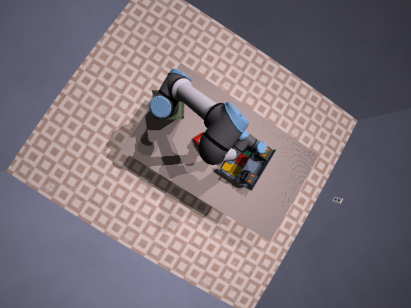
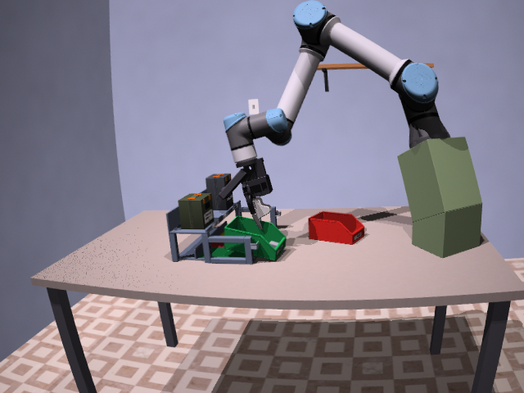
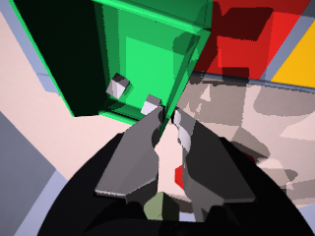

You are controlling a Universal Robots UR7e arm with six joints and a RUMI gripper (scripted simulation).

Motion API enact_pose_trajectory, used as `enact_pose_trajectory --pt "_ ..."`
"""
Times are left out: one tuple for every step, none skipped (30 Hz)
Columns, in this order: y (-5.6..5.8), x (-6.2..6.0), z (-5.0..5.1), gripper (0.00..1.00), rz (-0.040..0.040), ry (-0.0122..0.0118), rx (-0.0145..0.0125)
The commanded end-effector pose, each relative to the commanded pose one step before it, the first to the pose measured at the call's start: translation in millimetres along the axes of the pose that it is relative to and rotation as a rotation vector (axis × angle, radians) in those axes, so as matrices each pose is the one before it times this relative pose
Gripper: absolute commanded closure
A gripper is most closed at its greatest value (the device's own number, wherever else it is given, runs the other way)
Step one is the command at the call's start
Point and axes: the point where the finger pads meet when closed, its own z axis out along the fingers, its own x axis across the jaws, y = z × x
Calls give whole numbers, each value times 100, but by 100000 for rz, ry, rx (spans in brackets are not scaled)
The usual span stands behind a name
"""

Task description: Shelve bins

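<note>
On table [image 2: 321,270] — end effector [image 3: 167,117] pinches green bin [image 3: 148,54]'s side wall, nearly shut — bin tilted beneath.

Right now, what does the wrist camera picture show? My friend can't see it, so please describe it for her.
The tool pinches the thin side wall of the green bin between its two gray fingers. Two small gray parts lie inside the bin. Red and yellow marks show past the bin, at the top right.

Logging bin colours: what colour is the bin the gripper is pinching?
Green bin, clearest in the wrist view.
</note>
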Motion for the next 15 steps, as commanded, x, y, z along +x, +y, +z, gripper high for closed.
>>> enact_pose_trajectory --pt "114 -179 -234 100 -208 -64 205" --pt "0 0 0 100 0 0 0" --pt "0 0 0 100 0 0 0" --pt "-1 0 -11 100 7 1 18" --pt "16 -7 -8 100 -2 0 0" --pt "21 -8 -8 100 -3 0 -3" --pt "28 -13 -1 100 -9 -1 -19" --pt "32 -14 0 100 -10 -2 -22" --pt "27 -14 -4 100 -8 -1 -13" --pt "18 -12 -10 100 -3 0 4" --pt "18 -11 -10 100 -2 0 3" --pt "19 -11 -10 100 -1 0 3" --pt "19 -10 -10 100 0 0 3" --pt "18 -9 -9 100 2 0 2" --pt "18 -7 -9 100 3 0 2"
